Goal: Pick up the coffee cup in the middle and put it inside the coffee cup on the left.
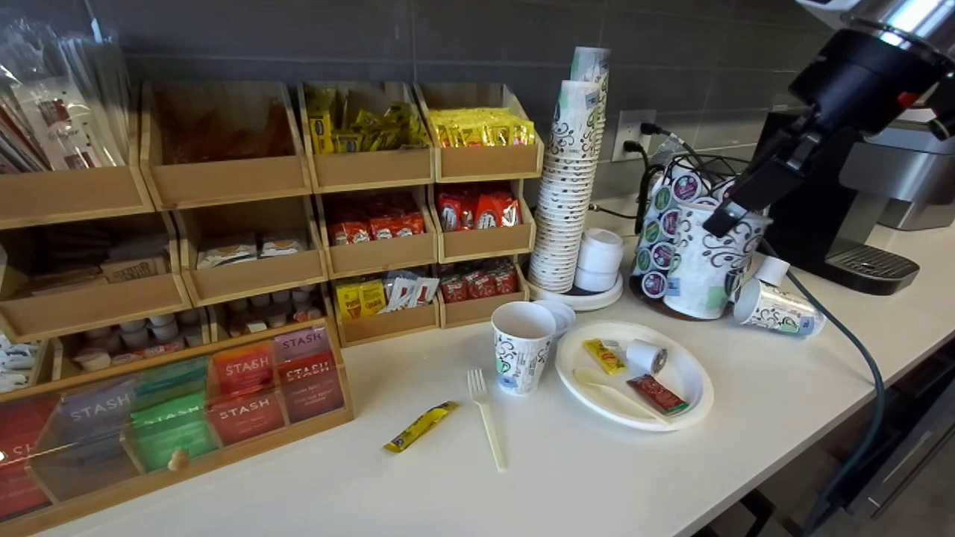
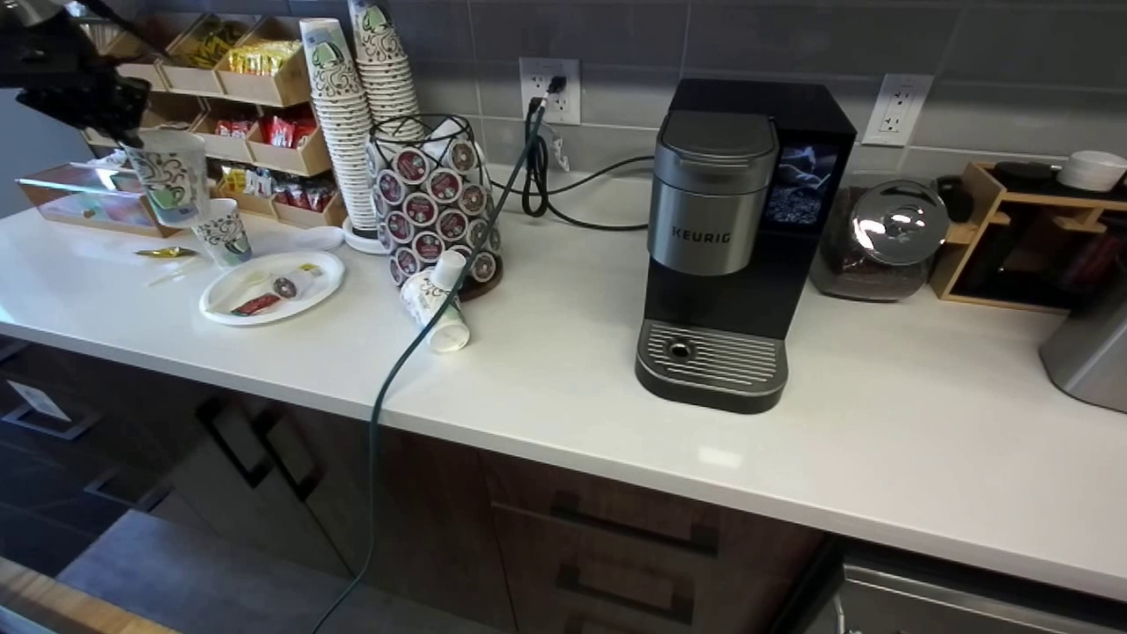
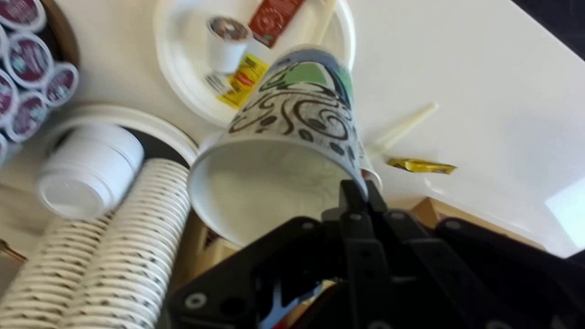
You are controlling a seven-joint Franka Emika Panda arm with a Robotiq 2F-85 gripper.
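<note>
My gripper (image 1: 722, 218) is shut on the rim of a patterned paper cup (image 1: 700, 261). The gripper (image 2: 132, 136) holds this cup (image 2: 169, 180) in the air, mouth up and a little tilted. In the wrist view, the fingertips (image 3: 361, 194) pinch one side of the rim of the held cup (image 3: 301, 107). Another patterned cup (image 1: 520, 354) stands upright on the counter beside the plate. This standing cup (image 2: 224, 236) lies partly behind the held cup in an exterior view. In the wrist view, only a bit of its rim (image 3: 379, 180) shows.
A white plate (image 1: 694, 410) with packets and a pod is beside the standing cup. A fork (image 1: 486, 425) and yellow packet (image 1: 421, 426) lie nearby. Tall cup stacks (image 2: 342, 119), a pod carousel (image 2: 431, 216), and a lying cup (image 2: 431, 299) stand around. A cable (image 2: 387, 379) crosses the counter.
</note>
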